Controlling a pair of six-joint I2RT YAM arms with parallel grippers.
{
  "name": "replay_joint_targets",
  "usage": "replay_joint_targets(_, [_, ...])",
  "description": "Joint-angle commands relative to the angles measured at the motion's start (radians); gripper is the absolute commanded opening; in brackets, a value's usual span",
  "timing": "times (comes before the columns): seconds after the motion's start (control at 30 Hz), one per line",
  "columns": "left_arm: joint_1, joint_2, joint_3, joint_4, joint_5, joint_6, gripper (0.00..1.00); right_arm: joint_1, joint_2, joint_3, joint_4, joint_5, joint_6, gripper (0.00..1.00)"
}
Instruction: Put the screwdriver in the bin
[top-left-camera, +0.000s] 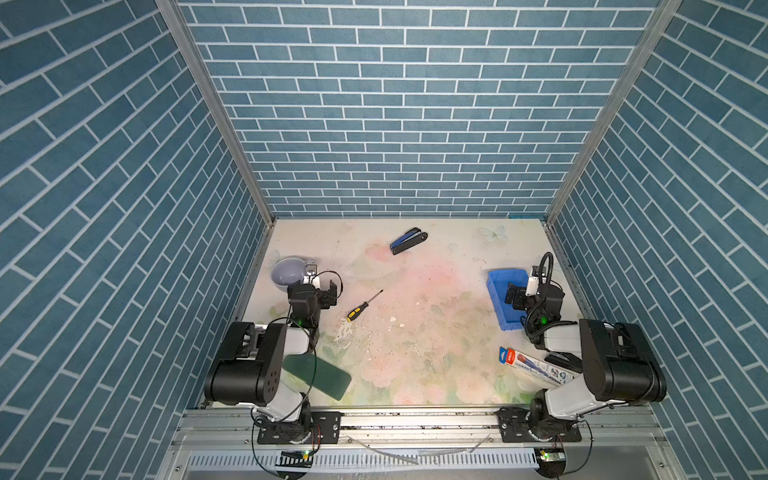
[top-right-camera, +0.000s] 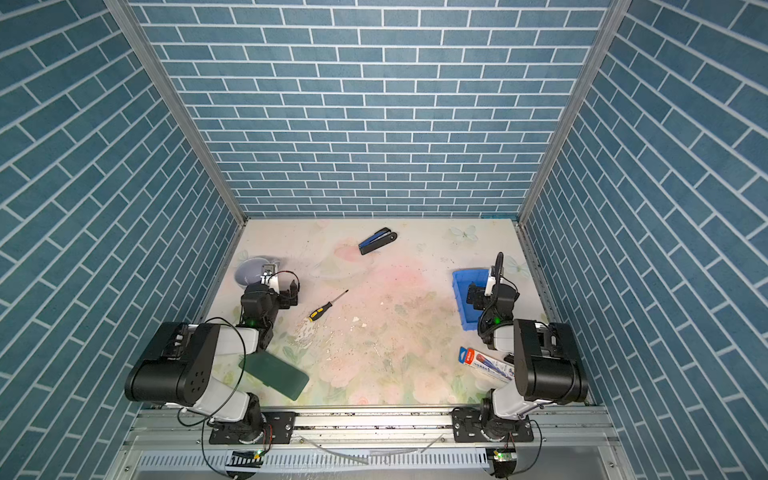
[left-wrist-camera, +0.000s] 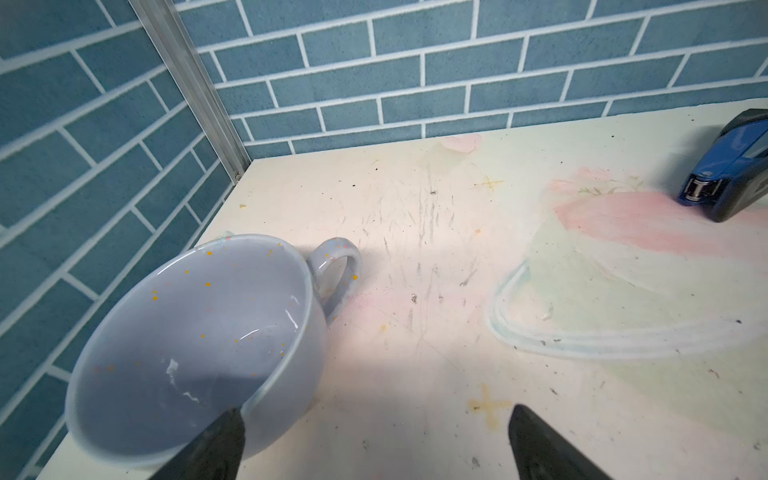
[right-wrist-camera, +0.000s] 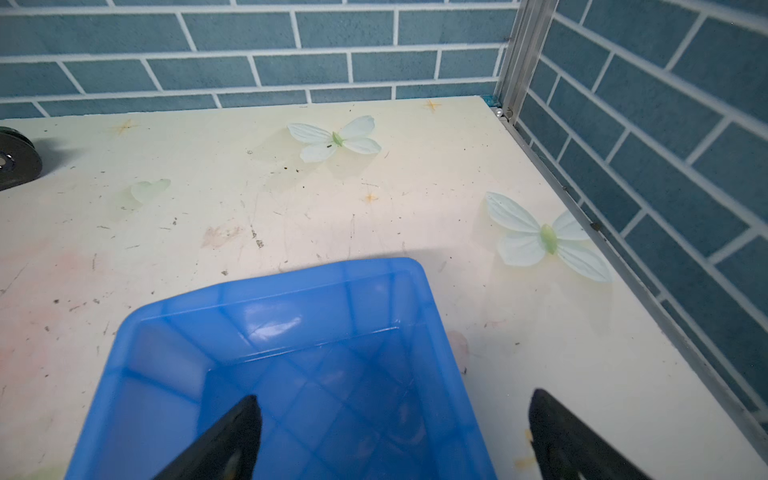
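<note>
both arms were folded low at the front of the table (top-left-camera: 436, 332), with elbows raised and forearms pointed toward the back wall (top-left-camera: 395, 124). the left gripper (left-wrist-camera: 374, 411) was held at the left of both top views, just beside the cup (top-left-camera: 284, 270). its jaws were spread wide and nothing was gripped between them. the right gripper (right-wrist-camera: 395, 397) was held at the right of the frame over the bin (top-left-camera: 498, 299), likewise spread and empty. in the right wrist view one finger was seen above the bin's floor and the other outside its wall, over bare table.

the table was printed with pale flowers and butterflies and was scuffed and speckled. it was enclosed on three sides by blue brick-patterned walls with metal posts at the corners. a stapler (top-left-camera: 408, 241) was laid near the upper middle, a green case (top-left-camera: 328, 380) at the lower left partly under the left arm, and a package (top-left-camera: 532, 365) at the lower right.

the screwdriver (top-left-camera: 363, 306) was laid flat left of centre, with the handle toward the lower left and the shaft toward the upper right. it was near the left gripper, to its right, but apart from the jaws. it was well apart from the bin and the right gripper.
</note>
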Motion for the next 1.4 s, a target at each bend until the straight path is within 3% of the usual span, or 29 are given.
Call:
replay_joint_targets(0.0, [0.006,0.003,0.014,0.003,0.011,0.011,1.00,-0.001,0.009,0.026,0.005,0.000,-0.001,0.99])
replay_joint_targets(0.87, [0.004,-0.009,0.016,-0.008,-0.002,0.009,1.00,-0.002,0.009,0.026,0.006,0.032,0.014,0.99])
replay_joint_targets(1.17, [-0.032,-0.291,0.111,-0.396,0.014,0.060,1.00,0.000,-0.071,0.022,-0.053,0.028,0.005,0.99])
replay_joint_targets(1.37, [-0.071,-0.447,0.193,-0.695,0.081,0.116,1.00,-0.001,-0.231,0.086,-0.341,-0.025,0.048,0.99])
